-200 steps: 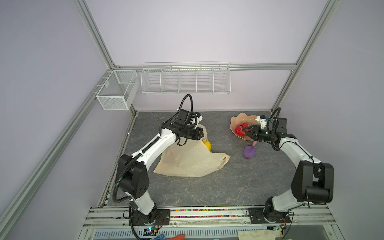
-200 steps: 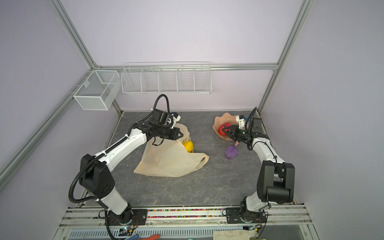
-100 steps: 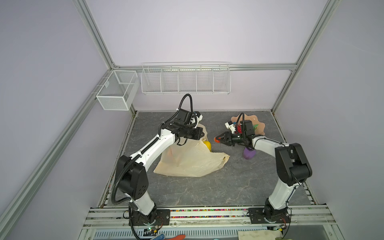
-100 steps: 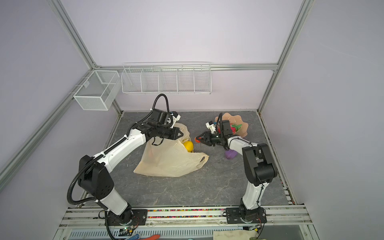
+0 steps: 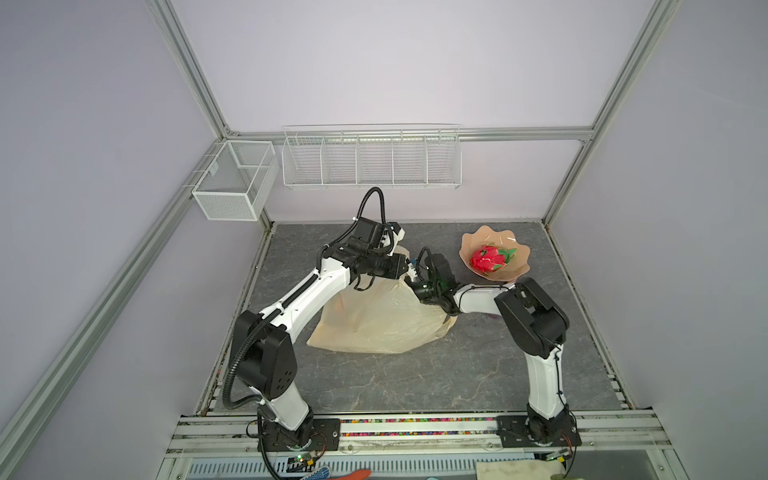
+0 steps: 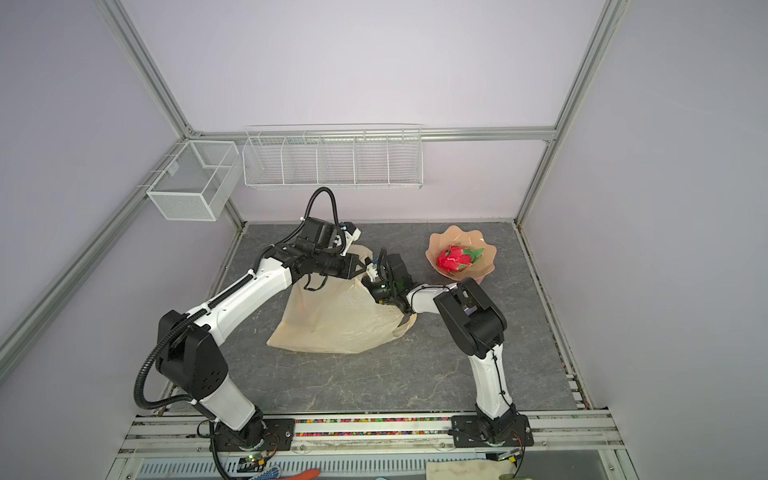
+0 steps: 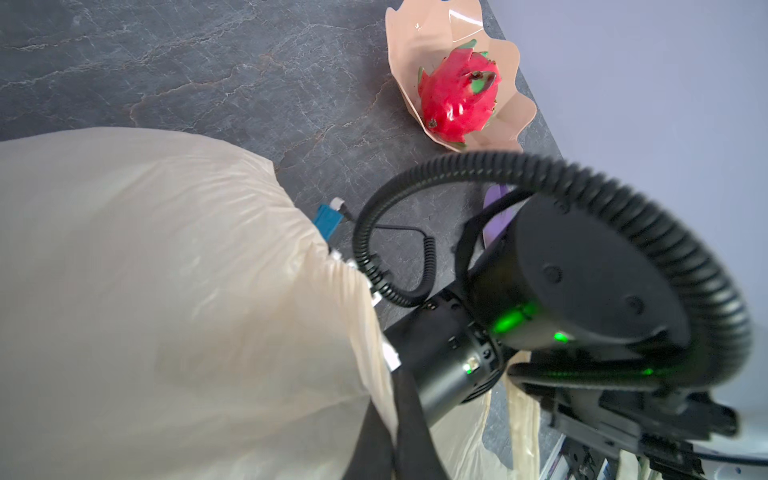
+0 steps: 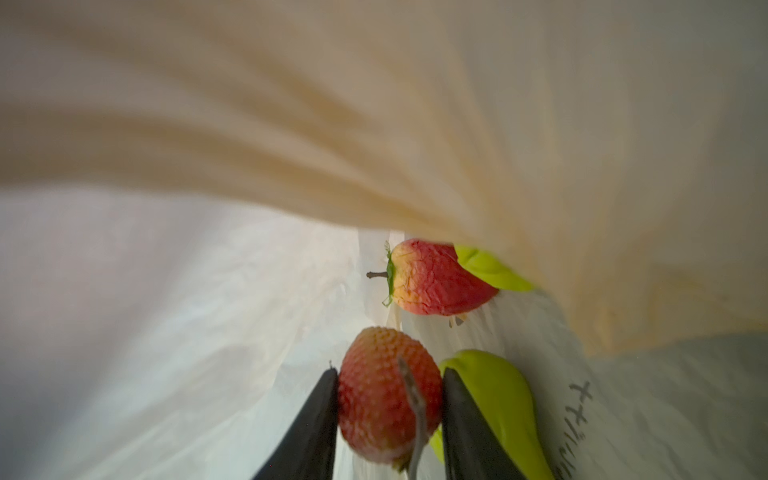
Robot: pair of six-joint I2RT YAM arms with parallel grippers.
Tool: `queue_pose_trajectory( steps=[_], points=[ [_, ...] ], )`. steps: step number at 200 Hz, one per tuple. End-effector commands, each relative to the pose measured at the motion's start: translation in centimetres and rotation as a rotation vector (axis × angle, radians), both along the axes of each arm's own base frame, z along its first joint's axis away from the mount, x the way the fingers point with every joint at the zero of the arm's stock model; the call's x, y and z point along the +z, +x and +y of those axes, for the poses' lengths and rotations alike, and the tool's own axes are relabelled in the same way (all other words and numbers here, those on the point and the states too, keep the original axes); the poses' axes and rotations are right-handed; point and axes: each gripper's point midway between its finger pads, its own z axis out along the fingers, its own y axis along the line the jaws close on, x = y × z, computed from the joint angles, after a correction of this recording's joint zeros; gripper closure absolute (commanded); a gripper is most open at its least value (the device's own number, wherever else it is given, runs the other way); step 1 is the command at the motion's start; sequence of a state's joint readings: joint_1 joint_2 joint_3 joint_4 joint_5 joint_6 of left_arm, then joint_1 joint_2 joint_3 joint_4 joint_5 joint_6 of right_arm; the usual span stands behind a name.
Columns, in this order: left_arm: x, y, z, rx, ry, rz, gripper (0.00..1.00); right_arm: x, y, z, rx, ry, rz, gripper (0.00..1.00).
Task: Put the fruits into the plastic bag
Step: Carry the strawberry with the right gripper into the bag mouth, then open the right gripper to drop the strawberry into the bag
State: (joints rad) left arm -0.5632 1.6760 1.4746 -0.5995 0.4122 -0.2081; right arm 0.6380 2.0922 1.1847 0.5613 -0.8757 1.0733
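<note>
Right gripper [image 8: 390,374], lychee [image 8: 382,415] inside cramped bag [image 8: 208,270]

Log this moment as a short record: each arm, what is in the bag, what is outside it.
left gripper: shut on the plastic bag, holding its top edge up
right gripper: inside the bag, jaws on either side of the held lychee
in bag: loose strawberry, near green pear, far green pear
outside bag: dragon fruit, lying in the pink dish
</note>
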Motion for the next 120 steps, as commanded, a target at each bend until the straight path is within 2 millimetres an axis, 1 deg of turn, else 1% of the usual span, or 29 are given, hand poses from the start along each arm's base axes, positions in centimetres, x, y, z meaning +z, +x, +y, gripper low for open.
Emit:
queue_pose_trajectory(
  steps=[1,16,33,47,69,89,120],
  points=[
    [1.6,0.6,-0.3,0.006,-0.02,-0.046,1.0,1.1,0.1,1.8,0.011,0.052,0.036,0.47],
    [1.6,0.5,-0.2,0.008,-0.02,-0.047,1.0,1.1,0.0,1.9,0.015,0.043,0.039,0.35],
    [1.6,0.5,-0.1,0.011,-0.015,-0.047,1.0,0.9,-0.4,1.5,0.019,0.009,0.035,0.17],
    [1.5,0.4,-0.1,0.011,-0.011,-0.046,1.0,0.8,-0.9,0.9,0.026,-0.023,0.027,0.09],
    [1.4,0.4,0.2,0.016,-0.004,-0.048,1.0,0.6,-1.4,-0.5,0.023,-0.084,0.013,0.04],
    [1.1,0.3,0.2,0.018,0.002,-0.042,1.0,0.3,-1.6,-2.2,0.01,-0.146,0.016,0.03],
    [0.6,0.2,0.4,0.02,0.01,-0.035,1.0,0.7,-1.4,-5.0,-0.035,-0.217,0.006,0.02]
  ],
)
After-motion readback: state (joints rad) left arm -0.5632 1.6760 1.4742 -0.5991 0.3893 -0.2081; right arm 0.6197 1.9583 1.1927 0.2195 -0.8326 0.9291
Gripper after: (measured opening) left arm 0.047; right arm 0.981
